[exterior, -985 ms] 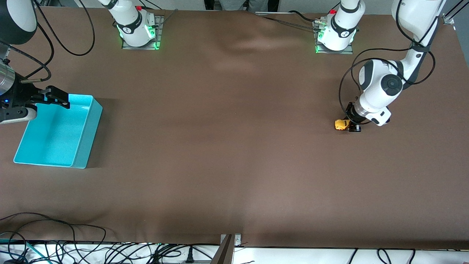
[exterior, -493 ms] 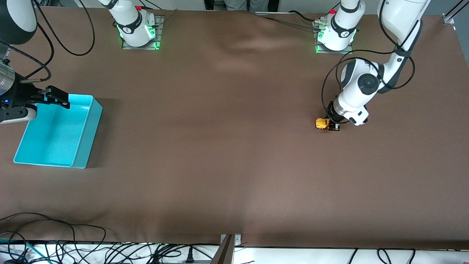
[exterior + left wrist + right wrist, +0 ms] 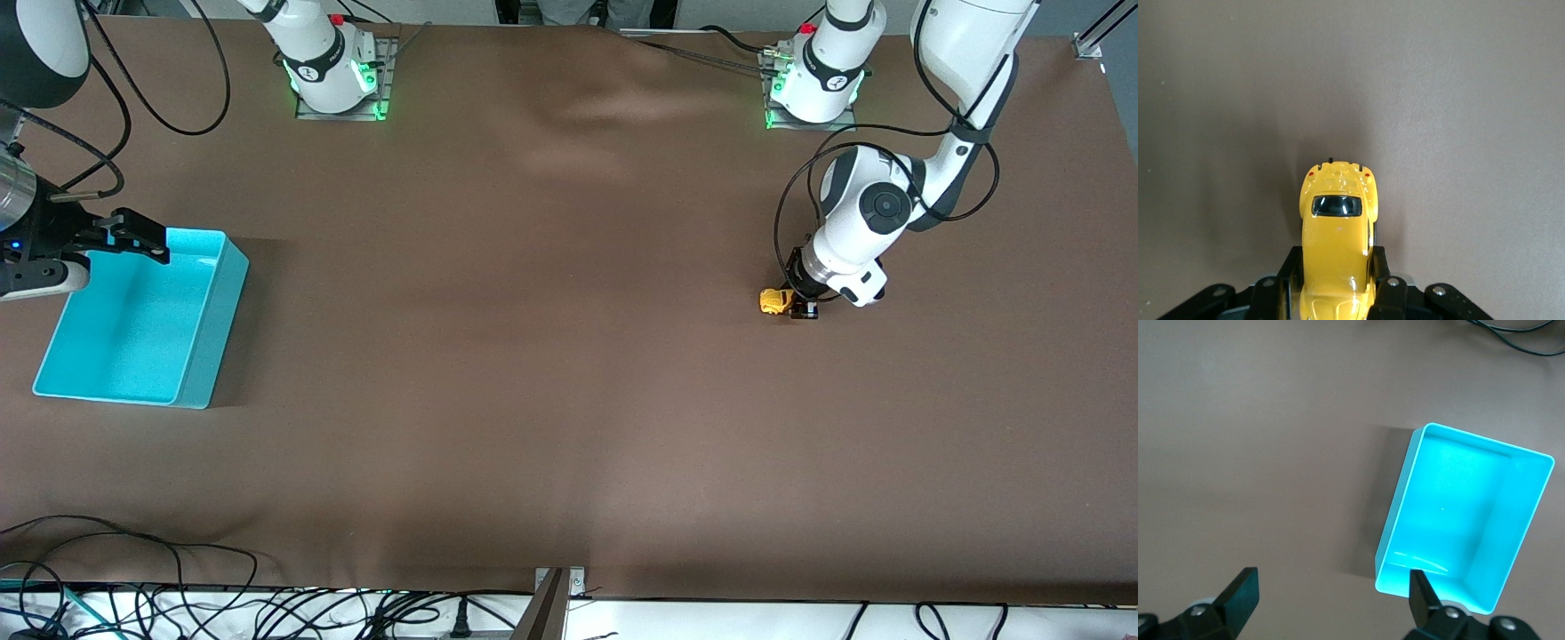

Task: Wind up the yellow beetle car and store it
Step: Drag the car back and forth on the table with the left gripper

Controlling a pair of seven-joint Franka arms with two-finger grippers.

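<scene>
The yellow beetle car (image 3: 775, 301) is a tiny rounded toy with dark windows, low on the brown table toward the left arm's end. My left gripper (image 3: 798, 307) is shut on it, its fingers (image 3: 1386, 293) pressing both sides of the car (image 3: 1337, 247), whose end sticks out past the fingertips. The turquoise bin (image 3: 142, 317) stands empty at the right arm's end. My right gripper (image 3: 133, 238) is open and empty, held above the bin's rim, and waits; in the right wrist view the bin (image 3: 1465, 520) shows beside one fingertip (image 3: 1423, 593).
The brown table cloth (image 3: 533, 311) has a wrinkle near the arms' bases. Cables (image 3: 133, 578) lie along the table edge nearest the camera. A metal bracket (image 3: 556, 596) stands at the middle of that edge.
My left gripper has slid the yellow car along the table toward the right arm's end, fast at first, then only slightly. The right arm has not moved.
</scene>
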